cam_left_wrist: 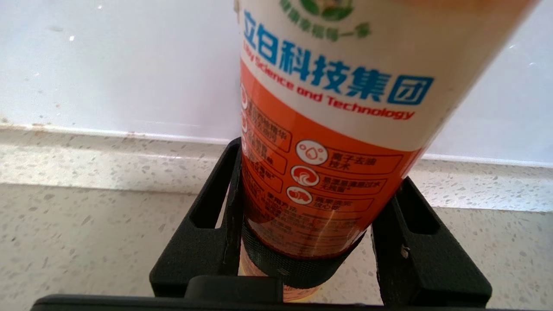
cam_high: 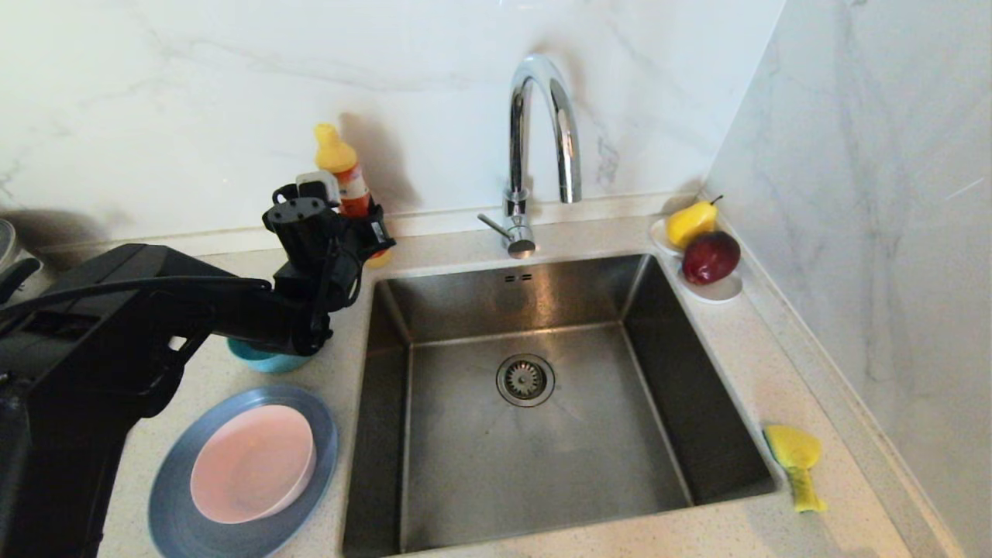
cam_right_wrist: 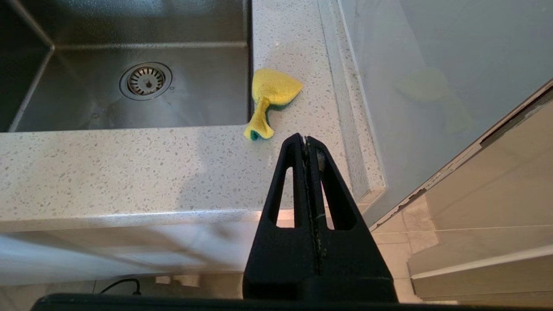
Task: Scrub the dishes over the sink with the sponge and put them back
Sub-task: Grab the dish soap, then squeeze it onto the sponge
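My left gripper (cam_left_wrist: 319, 162) is shut on an orange-and-white detergent bottle (cam_left_wrist: 328, 129), one finger on each side of its lower body; the bottle (cam_high: 342, 164) stands on the counter at the back wall, left of the sink (cam_high: 504, 302). Below the left arm a small teal bowl (cam_high: 260, 359) peeks out. A pale pink bowl (cam_high: 252, 465) rests in the wide blue-grey plate (cam_high: 174, 500) at the front left. The crumpled yellow-green sponge (cam_high: 798, 459) lies on the counter right of the sink. My right gripper (cam_right_wrist: 306, 138) is shut and empty, off the counter's front edge, short of the sponge (cam_right_wrist: 272, 93).
A curved chrome tap (cam_high: 535, 116) stands behind the basin, whose drain strainer (cam_high: 525, 379) sits in the middle. A white dish (cam_high: 721, 290) with a pear (cam_high: 690, 223) and an apple (cam_high: 709, 257) is in the back right corner. Marble walls close the back and right.
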